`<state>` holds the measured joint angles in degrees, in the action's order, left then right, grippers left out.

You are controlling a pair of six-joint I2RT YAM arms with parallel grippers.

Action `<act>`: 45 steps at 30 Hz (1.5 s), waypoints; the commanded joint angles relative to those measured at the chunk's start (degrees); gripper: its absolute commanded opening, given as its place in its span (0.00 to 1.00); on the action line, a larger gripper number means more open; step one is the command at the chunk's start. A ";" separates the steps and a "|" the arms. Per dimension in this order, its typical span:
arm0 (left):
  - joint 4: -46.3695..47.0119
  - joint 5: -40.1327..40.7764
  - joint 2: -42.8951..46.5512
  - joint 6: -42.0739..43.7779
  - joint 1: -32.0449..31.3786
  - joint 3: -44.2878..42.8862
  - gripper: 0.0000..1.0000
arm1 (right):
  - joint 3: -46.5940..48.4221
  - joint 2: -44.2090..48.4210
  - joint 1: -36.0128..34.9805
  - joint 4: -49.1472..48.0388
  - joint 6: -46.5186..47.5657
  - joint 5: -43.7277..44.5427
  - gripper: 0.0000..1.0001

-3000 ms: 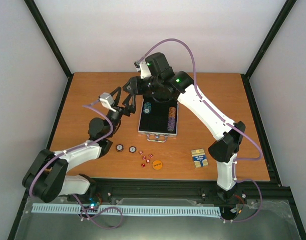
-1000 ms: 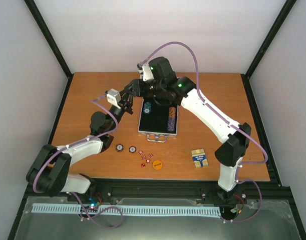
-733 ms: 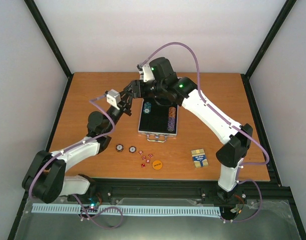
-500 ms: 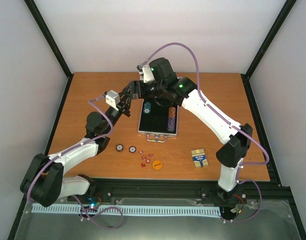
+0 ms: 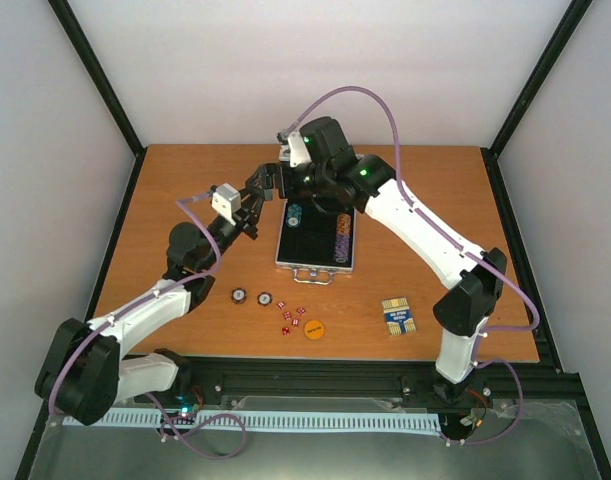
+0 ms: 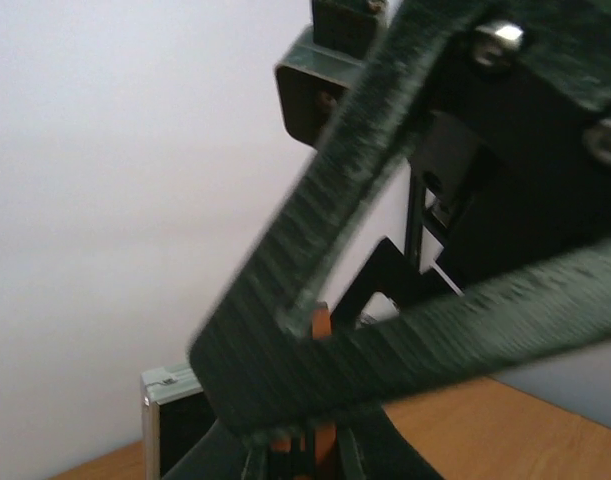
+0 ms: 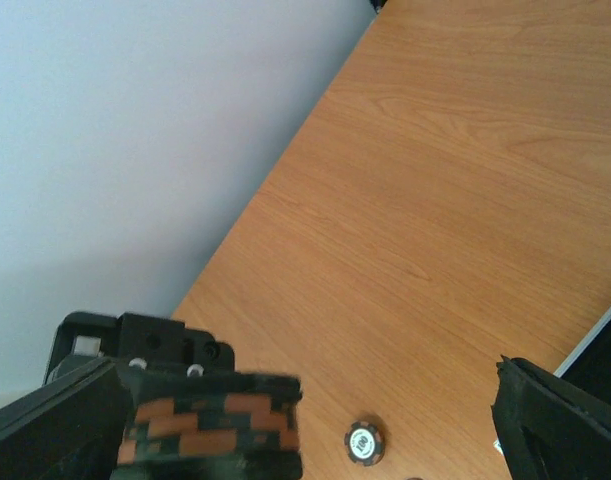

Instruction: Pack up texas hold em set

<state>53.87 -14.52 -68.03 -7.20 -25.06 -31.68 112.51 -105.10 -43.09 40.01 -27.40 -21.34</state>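
Note:
The silver case [image 5: 316, 262] lies open mid-table, with striped chips [image 5: 342, 236] in its black lining. Left of its far end, my left gripper [image 5: 251, 212] is shut on a short stack of orange-black chips [image 7: 210, 425], which shows orange between its fingers in the left wrist view [image 6: 303, 450]. My right gripper [image 5: 265, 188] stands wide open around that stack, its pads apart from it in the right wrist view [image 7: 305, 410]. Two loose chips [image 5: 252, 297], red dice [image 5: 292, 318], an orange disc [image 5: 314, 328] and a card deck [image 5: 397, 316] lie on the table in front of the case.
The wooden table [image 5: 185, 180] has black frame rails on both sides and white walls around it. One loose chip [image 7: 363, 442] shows below the right gripper. A silver case edge [image 6: 165, 385] appears low in the left wrist view.
The right gripper's jaws have spread wide and let go of the chip stack. The left gripper has closed on it, and both wrists have shifted slightly toward the back of the table.

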 commanded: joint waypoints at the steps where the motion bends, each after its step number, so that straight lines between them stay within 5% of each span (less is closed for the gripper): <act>1: -4.42 -5.29 2.62 2.84 0.36 -0.86 0.01 | -0.84 3.38 1.77 -3.14 0.39 2.53 1.00; 14: -29.77 -9.41 6.28 6.37 0.54 -3.36 0.01 | -4.39 9.38 5.53 -3.22 3.42 15.11 1.00; 24: -66.13 -25.15 -8.95 22.60 2.79 -24.74 0.01 | -26.56 21.69 11.03 -9.79 3.92 21.11 1.00; 30: -83.54 -24.06 -18.28 36.44 3.35 -36.59 0.01 | -34.38 25.99 14.04 -11.80 4.57 21.80 1.00; 45: -89.84 -13.92 -40.61 46.48 2.82 -49.93 0.01 | -40.66 26.79 20.33 -13.46 4.21 18.26 1.00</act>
<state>-34.89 -31.07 -107.66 35.29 -22.04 -76.90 72.20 -78.41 -24.14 28.45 -23.35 -2.17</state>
